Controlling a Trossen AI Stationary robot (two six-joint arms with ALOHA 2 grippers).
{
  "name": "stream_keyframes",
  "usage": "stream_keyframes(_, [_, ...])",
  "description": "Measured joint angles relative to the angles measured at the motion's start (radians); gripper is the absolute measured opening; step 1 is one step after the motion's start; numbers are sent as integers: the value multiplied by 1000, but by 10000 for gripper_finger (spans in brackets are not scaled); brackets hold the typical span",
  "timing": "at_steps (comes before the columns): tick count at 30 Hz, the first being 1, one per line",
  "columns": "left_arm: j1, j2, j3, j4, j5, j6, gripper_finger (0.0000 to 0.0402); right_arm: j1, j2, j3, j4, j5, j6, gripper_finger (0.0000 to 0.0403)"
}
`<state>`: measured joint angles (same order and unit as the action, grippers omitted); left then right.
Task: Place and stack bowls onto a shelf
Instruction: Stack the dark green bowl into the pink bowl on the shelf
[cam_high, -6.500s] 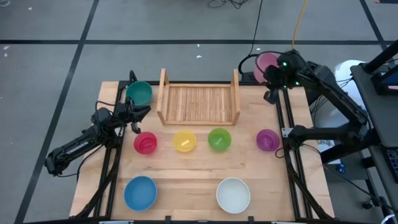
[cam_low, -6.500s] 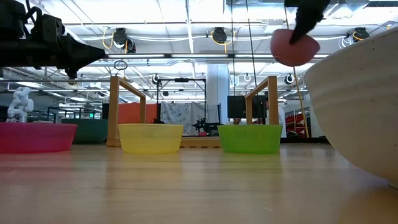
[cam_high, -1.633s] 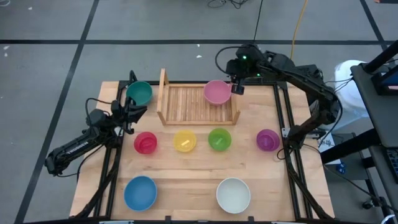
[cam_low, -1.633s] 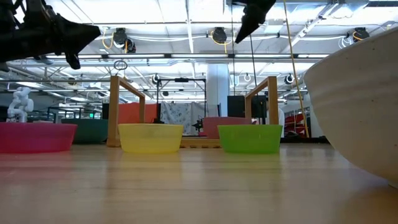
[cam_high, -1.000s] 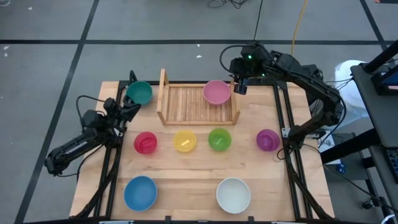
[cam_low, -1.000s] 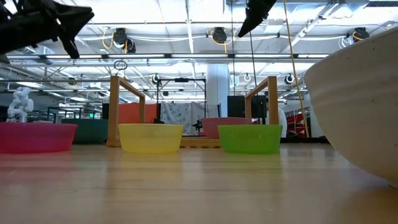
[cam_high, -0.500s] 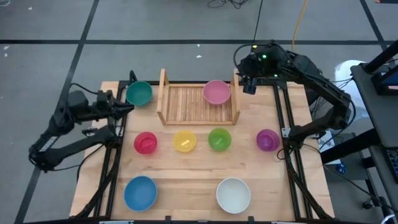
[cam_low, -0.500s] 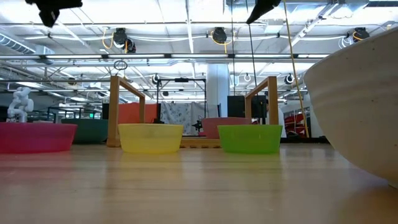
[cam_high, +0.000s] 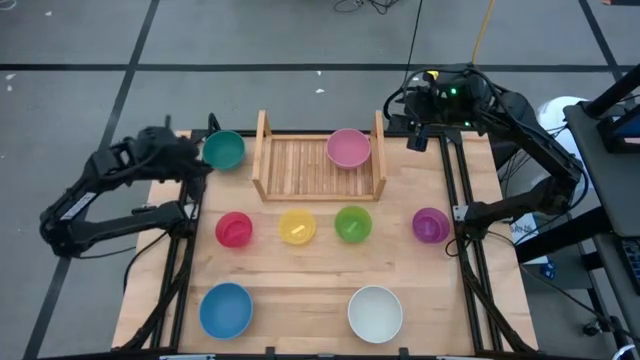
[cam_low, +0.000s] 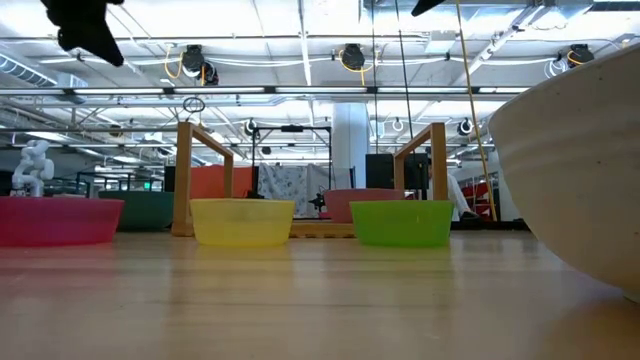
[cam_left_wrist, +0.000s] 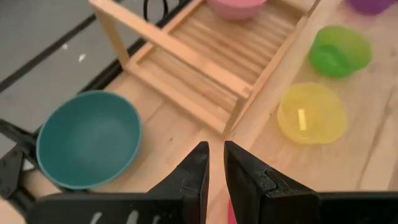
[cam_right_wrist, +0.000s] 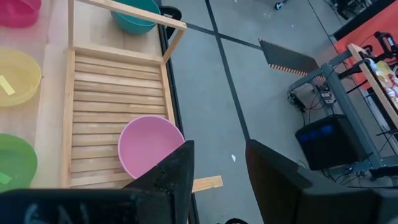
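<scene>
From above, the pink bowl (cam_high: 348, 148) sits alone on the shelf (cam_high: 319, 166) at its right end; the table-level view shows only its rim behind the light green bowl (cam_low: 401, 222). The left half of the slats lies free. The right gripper (cam_high: 416, 137) hangs empty, fingers partly open, past the shelf's right board (it has backed off since a second ago). The left gripper (cam_left_wrist: 211, 163), fingers narrowly parted and empty, has risen beside the teal green bowl (cam_high: 223, 150)

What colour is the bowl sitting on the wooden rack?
Pink. The bowl shows best in the high view, at the right end of the shelf.
</scene>
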<state>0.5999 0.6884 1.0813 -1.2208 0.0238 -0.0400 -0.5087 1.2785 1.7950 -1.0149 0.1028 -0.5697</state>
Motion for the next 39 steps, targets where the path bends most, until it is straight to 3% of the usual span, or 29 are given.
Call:
stream_keyframes(6, [0,103,0,-10,-51,14,48,0,-3,0,0,0,-27,139])
stream_keyframes(12, [0,169,0,-9,-52,20,6,0,-3,0,0,0,-30,139])
stream_keyframes(16, [0,194,0,-10,-58,38,20,0,-3,0,0,1,-30,139])
stream_keyframes(27, [26,271,0,-7,-224,-1,75,0,-3,0,0,1,-44,139])
stream_keyframes(39, [188,438,0,-9,-223,-252,93,0,-3,0,1,1,-56,139])
